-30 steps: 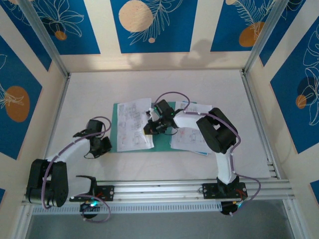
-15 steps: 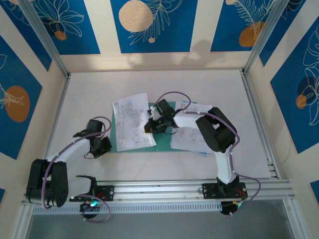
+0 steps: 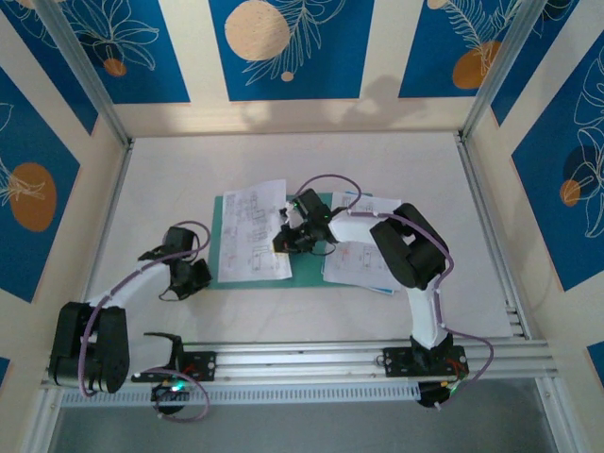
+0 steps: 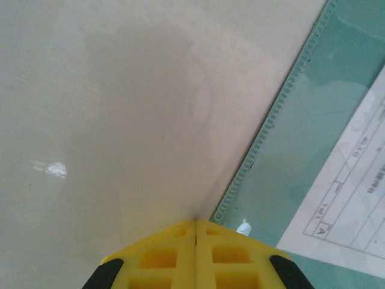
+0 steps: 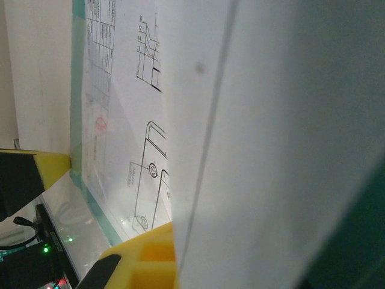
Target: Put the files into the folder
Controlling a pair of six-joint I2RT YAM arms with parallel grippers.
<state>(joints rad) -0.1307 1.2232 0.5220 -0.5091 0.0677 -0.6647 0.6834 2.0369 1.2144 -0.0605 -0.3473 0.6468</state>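
Right gripper (image 3: pixel 282 243) is clamped on one sheet of the files (image 3: pixel 251 236), which lies over the teal folder (image 3: pixel 306 268) mid-table. Left gripper (image 3: pixel 200 276) sits closed and empty, just beside the folder's left edge.

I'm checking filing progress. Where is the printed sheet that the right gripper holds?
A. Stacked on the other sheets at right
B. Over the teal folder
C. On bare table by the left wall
B: from above, the sheet lies across the folder, with green showing around it, and the right gripper is at its right edge.
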